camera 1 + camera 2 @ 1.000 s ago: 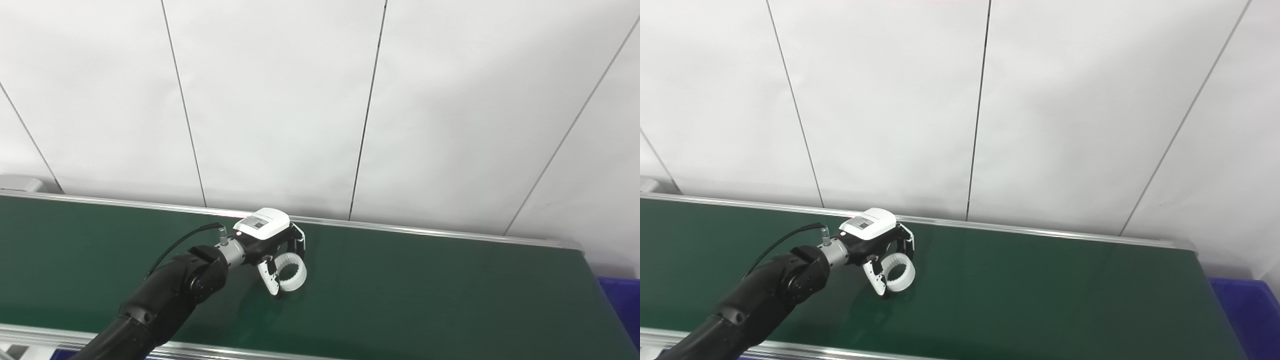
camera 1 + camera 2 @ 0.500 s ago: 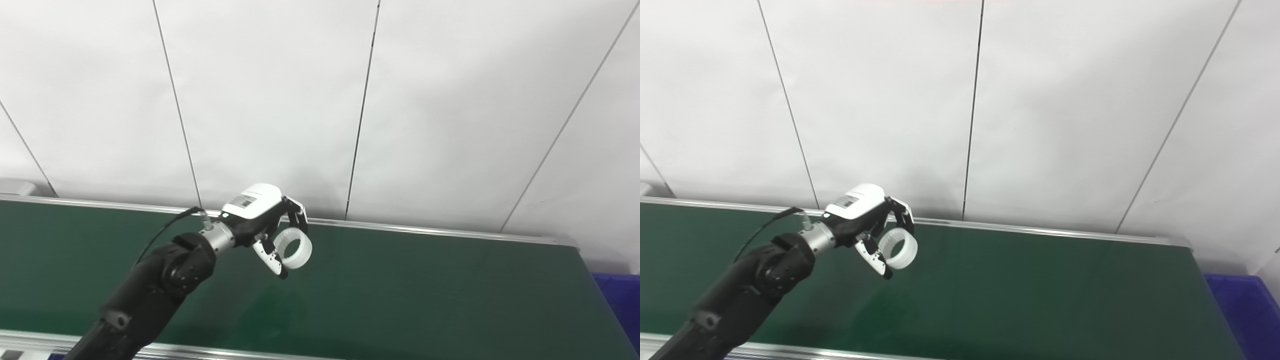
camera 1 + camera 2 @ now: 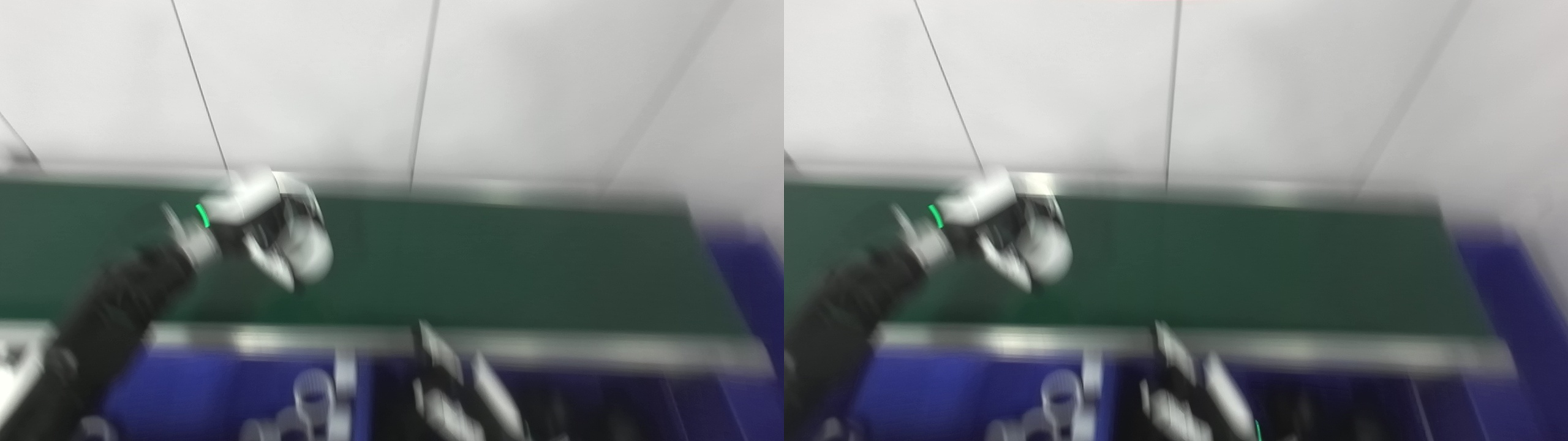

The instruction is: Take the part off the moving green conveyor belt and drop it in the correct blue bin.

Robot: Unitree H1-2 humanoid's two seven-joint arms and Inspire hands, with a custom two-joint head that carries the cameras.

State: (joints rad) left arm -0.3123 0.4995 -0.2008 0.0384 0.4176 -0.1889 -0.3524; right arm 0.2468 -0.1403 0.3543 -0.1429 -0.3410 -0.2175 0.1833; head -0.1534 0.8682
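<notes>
1. One white ring point(image 3: 309, 254) sits in the closed left hand point(image 3: 269, 229), held above the green belt point(image 3: 490, 263), left of centre.
2. Picking looks done; the drop is left.
3. Blue bins point(image 3: 202, 392) along the belt's near edge already hold similar rings point(image 3: 309, 398).
4. The right hand point(image 3: 456, 398) hangs low and blurred; it is open.

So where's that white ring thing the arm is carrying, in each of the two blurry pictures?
Left eye view: the white ring is left of centre, over the green belt, in the left hand.
Right eye view: the ring sits further left, over the same belt.
Shared landmark: the belt's silver near rail, below the ring.
</notes>
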